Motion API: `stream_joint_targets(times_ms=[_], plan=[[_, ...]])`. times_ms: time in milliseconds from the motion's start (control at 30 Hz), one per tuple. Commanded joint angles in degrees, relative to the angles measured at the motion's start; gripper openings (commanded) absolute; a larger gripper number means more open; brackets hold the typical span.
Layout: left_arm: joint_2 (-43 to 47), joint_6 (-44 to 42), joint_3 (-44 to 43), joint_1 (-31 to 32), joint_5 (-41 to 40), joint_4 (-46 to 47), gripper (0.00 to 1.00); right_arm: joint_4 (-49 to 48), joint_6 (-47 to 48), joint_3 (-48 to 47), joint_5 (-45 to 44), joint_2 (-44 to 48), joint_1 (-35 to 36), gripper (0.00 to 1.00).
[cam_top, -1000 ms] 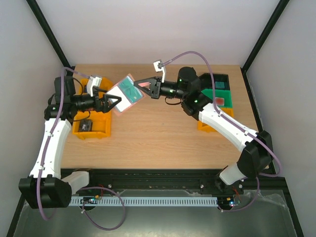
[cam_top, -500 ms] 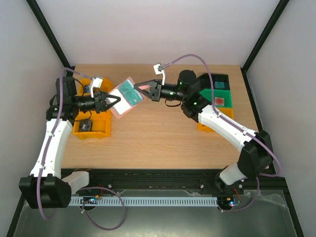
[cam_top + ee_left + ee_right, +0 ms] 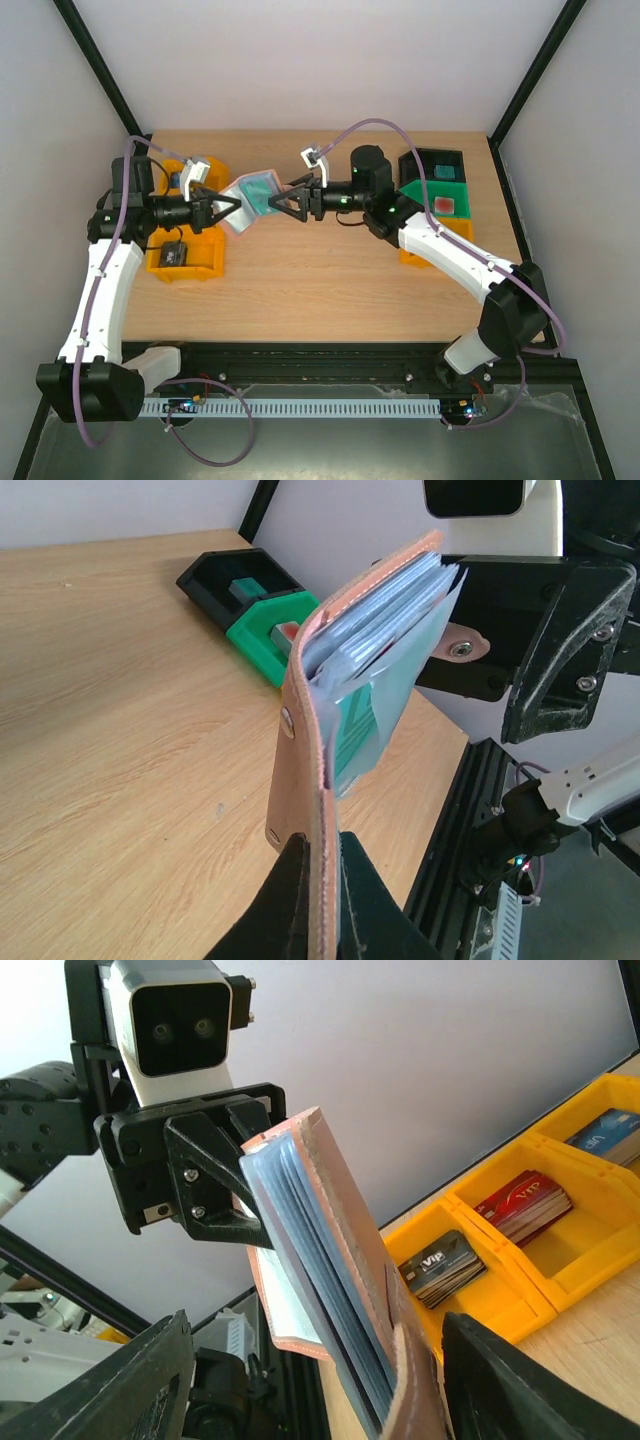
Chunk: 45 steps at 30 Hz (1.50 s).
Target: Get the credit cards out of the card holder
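The brownish-pink card holder (image 3: 252,195) hangs in the air between the two arms, its flaps partly apart. My left gripper (image 3: 318,880) is shut on its lower edge, also seen from above (image 3: 228,208). Pale blue-grey pockets and a teal credit card (image 3: 355,730) show inside. My right gripper (image 3: 278,200) is open and straddles the holder's other edge; its two black fingers (image 3: 130,1390) stand wide on either side of the holder (image 3: 320,1260) without pressing it.
An orange bin (image 3: 200,262) under the left arm holds stacks of black (image 3: 445,1260), red (image 3: 525,1205) and blue (image 3: 605,1135) cards. A green bin (image 3: 440,195) and a black bin (image 3: 440,165) stand at the back right, with another orange bin (image 3: 412,255) below them.
My left gripper has shut on the card holder. My right gripper, shut before, has opened and moved down. The holder has dropped a little and shifted left.
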<state>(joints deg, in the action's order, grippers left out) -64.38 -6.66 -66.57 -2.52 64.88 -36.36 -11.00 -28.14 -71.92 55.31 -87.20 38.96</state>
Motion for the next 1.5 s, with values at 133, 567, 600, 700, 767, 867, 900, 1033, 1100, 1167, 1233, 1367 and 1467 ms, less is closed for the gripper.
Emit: stream_joint_targets(times_ms=[133,567,600,700,767,867,900,1033,1100,1167,1233,1367,1467], plan=[[0.56,-4.63,-2.67,0.66,1.5,-3.69,0.02,1.78,5.28,-1.34,-1.2,-0.91,0.04,0.64],[0.65,-1.49,-2.51,0.54,-3.98,-1.5,0.18,0.92,3.41,-1.18,-2.52,-1.18,-0.03,0.02],[0.66,0.5,-2.19,0.51,-7.89,0.03,0.27,1.8,3.1,-1.11,-4.28,-1.01,-0.03,0.02],[0.66,4.14,-0.93,0.1,-21.45,4.06,0.46,6.51,0.99,-1.67,-13.55,-1.22,-0.04,0.02],[0.66,5.48,-0.32,-0.02,-29.76,5.68,0.55,12.74,-0.52,-3.91,-24.1,-2.71,0.08,0.02],[0.72,6.42,-0.55,-0.26,-33.63,6.72,0.61,23.72,-0.66,-8.59,-39.77,-5.2,1.9,0.02],[0.79,6.78,-0.7,-0.33,-33.23,6.95,0.61,26.11,0.06,-9.61,-43.91,-5.73,2.95,0.02],[1.0,8.92,0.12,-0.35,-22.89,8.3,0.61,27.3,0.56,-10.7,-49.12,-6.63,5.39,0.02],[1.16,13.95,2.83,-0.17,-12.85,11.56,0.6,26.08,-0.01,-10.67,-48.56,-6.69,6.11,0.02],[1.19,19.59,5.88,0.64,-5.06,16.5,0.57,24.54,-0.78,-10.56,-47.0,-6.85,6.78,0.02],[0.7,21.21,6.72,2.01,-4.14,18.25,0.56,22.56,-1.83,-10.27,-44.31,-7.16,7.04,0.02],[-0.2,24.13,8.33,3.91,-6.38,20.85,0.55,19.12,-3.97,-10.15,-39.85,-7.97,7.25,0.02],[-0.54,28.57,11.41,4.76,-6.08,24.89,0.54,16.58,-4.84,-9.9,-36.65,-8.14,7.4,0.02]])
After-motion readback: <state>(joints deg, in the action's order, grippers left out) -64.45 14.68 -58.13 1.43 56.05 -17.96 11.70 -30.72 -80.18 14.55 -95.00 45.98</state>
